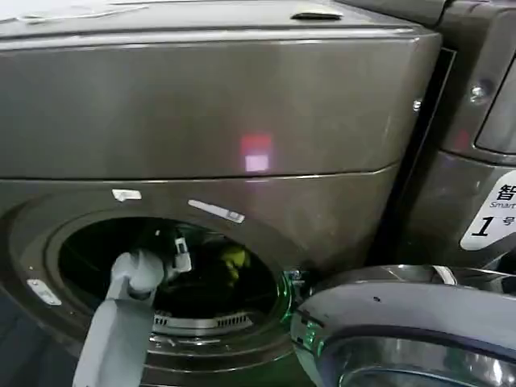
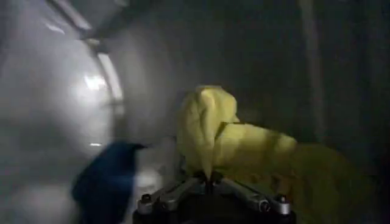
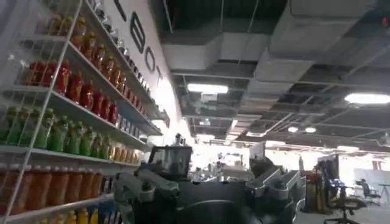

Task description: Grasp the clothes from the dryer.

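My left arm [image 1: 121,322] reaches up through the round porthole of the dryer [image 1: 242,105], wrist and left gripper [image 1: 179,256] inside the dark drum. The dryer door [image 1: 419,322] hangs open at the lower right in the head view. A white "1" sticker [image 1: 493,214] sits on the machine just beside the dryer to the right.

In the left wrist view my left gripper [image 2: 210,178] is clenched on the yellow-green garment [image 2: 210,125]; the fingers [image 2: 177,190] converge at a pinched fold of the fabric, and the cloth rises in a peak above them. The rest of that garment spreads out along the drum floor. The dark blue garment [image 2: 106,179] lies just beside it against the shiny steel drum wall [image 2: 55,109]. In the head view a bit of the yellow-green garment [image 1: 234,260] shows deep in the drum, next to my gripper.

My right gripper [image 3: 207,195] is parked, pointing up toward the ceiling [image 3: 274,55], with shelves of bottled drinks [image 3: 67,115] off to one side. Its fingers [image 3: 143,185] stand well apart, released, holding nothing.
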`<state>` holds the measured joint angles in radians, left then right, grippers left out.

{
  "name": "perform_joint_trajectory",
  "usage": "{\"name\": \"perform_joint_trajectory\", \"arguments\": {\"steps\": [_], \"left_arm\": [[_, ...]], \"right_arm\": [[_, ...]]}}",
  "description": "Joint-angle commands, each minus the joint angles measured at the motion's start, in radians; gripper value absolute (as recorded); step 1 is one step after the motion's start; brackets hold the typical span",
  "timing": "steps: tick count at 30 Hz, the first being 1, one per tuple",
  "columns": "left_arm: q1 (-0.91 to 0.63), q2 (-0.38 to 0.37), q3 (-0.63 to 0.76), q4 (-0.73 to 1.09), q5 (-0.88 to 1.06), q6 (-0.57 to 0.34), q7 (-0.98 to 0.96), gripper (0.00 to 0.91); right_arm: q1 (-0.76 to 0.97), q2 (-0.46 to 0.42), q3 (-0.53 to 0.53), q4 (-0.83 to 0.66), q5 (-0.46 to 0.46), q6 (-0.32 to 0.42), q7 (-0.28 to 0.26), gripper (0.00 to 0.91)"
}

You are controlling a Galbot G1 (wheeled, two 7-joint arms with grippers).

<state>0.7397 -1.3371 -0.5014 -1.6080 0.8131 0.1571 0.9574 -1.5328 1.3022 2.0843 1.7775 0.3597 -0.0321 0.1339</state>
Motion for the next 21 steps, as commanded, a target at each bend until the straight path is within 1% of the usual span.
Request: {"name": "perform_joint_trajectory", "arguments": {"steps": [1, 3, 6, 10, 12, 15, 18, 21], "left_arm": [[0.014, -0.071, 0.001, -0.057, -0.172, 0.166, -0.547, 0.000], [0.051, -0.086, 0.003, -0.098, -0.201, 0.184, -0.583, 0.000], [0.104, -0.120, 0.011, -0.129, -0.257, 0.220, -0.729, 0.000], [0.127, -0.154, 0.005, -0.136, -0.378, 0.253, -0.901, 0.000], [0.135, -0.166, -0.009, -0.145, -0.458, 0.268, -0.924, 0.000], [0.146, -0.177, -0.010, -0.149, -0.498, 0.285, -0.970, 0.000], [0.154, -0.192, -0.008, -0.150, -0.597, 0.306, -1.040, 0.000], [0.160, -0.209, -0.007, -0.153, -0.605, 0.304, -1.065, 0.000]], "right_arm": [[0.001, 0.003, -0.010, 0.006, -0.014, 0.023, 0.002, 0.907], [0.005, 0.001, -0.010, 0.005, -0.014, 0.021, 0.005, 0.907], [0.004, -0.002, -0.010, 0.003, -0.014, 0.021, 0.008, 0.907], [0.003, -0.004, -0.011, 0.006, -0.012, 0.021, 0.009, 0.907], [0.002, -0.004, -0.013, 0.006, -0.012, 0.021, 0.010, 0.907], [-0.003, -0.004, -0.011, 0.005, -0.012, 0.023, 0.011, 0.907], [-0.007, -0.002, -0.009, 0.001, -0.011, 0.027, 0.012, 0.907], [-0.009, -0.002, -0.008, 0.000, -0.011, 0.028, 0.015, 0.907]]}}
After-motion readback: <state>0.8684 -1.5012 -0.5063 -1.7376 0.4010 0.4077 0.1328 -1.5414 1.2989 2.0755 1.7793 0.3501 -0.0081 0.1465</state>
